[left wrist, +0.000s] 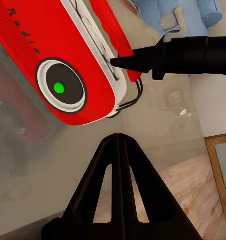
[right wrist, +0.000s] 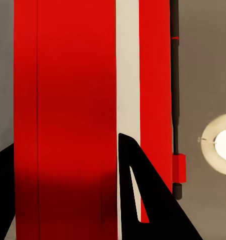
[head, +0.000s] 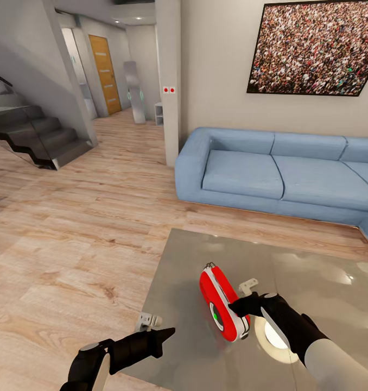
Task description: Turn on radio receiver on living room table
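Radio receiver (head: 223, 304) upright on table (head: 178, 260), sofa at 12 o'clock — right gripper (head: 237, 309) fingertip on white band, fingers apart; left gripper (head: 165, 334) closed, idle. Press gently, avoid tipping.

Red radio receiver (head: 223, 305), white band, green dot; grey, possibly taupe table (head: 325, 293).

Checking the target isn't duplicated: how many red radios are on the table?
1: the radio receiver stands on the table toward its left side, at the right gripper.
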Controlling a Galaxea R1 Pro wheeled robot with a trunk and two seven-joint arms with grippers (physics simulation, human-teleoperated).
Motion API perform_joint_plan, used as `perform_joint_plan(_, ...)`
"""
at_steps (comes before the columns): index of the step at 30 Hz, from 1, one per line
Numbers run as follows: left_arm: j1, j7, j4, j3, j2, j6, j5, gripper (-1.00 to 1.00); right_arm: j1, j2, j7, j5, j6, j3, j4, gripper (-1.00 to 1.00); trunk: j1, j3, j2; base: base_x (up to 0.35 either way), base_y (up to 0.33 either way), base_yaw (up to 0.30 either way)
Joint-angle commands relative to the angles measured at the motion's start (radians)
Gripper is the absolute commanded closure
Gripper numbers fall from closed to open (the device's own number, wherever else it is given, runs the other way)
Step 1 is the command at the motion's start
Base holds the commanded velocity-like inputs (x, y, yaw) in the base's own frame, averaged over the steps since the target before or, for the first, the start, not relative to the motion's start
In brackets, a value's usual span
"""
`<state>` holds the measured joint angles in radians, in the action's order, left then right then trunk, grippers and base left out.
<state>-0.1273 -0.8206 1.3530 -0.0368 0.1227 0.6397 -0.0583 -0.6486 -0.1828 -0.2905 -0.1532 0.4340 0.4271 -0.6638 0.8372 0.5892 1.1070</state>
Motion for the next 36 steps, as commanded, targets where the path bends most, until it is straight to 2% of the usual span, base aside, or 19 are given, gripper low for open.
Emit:
perform_joint_plan(1, 0.0, 0.0, 0.0, 0.0, 0.0, 0.0, 0.0, 1.0, 0.0, 0.0, 0.0, -0.003, 0.0, 0.0, 0.0, 1.0, 0.0, 0.0, 0.0, 0.0, 0.0, 0.0)
perform_joint_plan(11, 0.0, 0.0, 0.0, 0.0, 0.0, 0.0, 0.0, 1.0, 0.0, 0.0, 0.005, -0.003, -0.034, -0.002, 0.011, 1.0, 0.0, 0.0, 0.0, 0.0, 0.0, 0.0)
perform_joint_plan(18, 0.0, 0.0, 0.0, 0.0, 0.0, 0.0, 0.0, 1.0, 0.0, 0.002, 0.004, -0.003, -0.084, 0.002, 0.106, 1.0, 0.0, 0.0, 0.0, 0.0, 0.0, 0.0)
perform_joint_plan(36, 0.0, 0.001, 0.0, 0.0, 0.0, 0.0, 0.0, 1.0, 0.0, 0.002, 0.003, -0.004, -0.092, 0.002, 0.119, 1.0, 0.0, 0.0, 0.0, 0.0, 0.0, 0.0)
